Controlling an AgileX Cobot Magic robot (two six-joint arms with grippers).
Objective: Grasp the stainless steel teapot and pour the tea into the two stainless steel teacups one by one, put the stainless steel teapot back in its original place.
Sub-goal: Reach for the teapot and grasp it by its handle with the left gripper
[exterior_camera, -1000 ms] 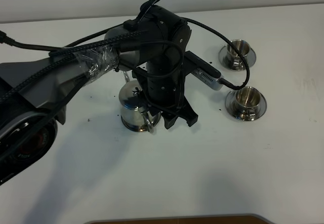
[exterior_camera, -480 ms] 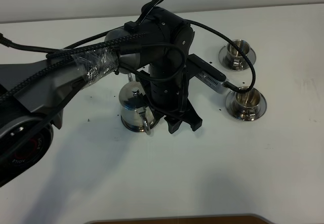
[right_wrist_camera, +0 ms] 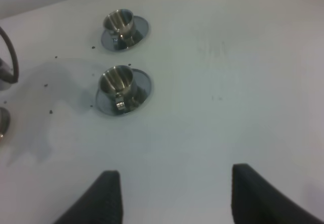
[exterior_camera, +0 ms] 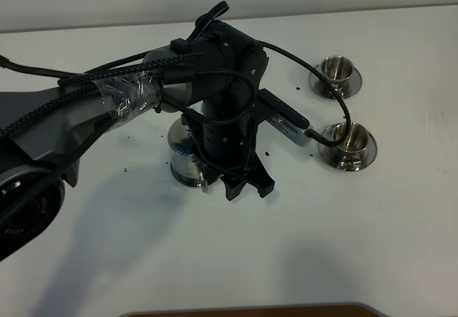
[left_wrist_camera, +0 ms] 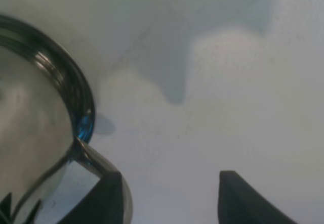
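My left tool (left_wrist_camera: 169, 201) is wide apart, nothing between the fingers, one finger just beside the loop handle of the steel teapot (exterior_camera: 183, 161). Pot's upright on the bench (exterior_camera: 372, 238), under my left arm. Near teacup (exterior_camera: 349, 138) and far teacup (exterior_camera: 338, 69) sit on saucers, well apart from it. Right tool (right_wrist_camera: 172, 198) apart too, empty.
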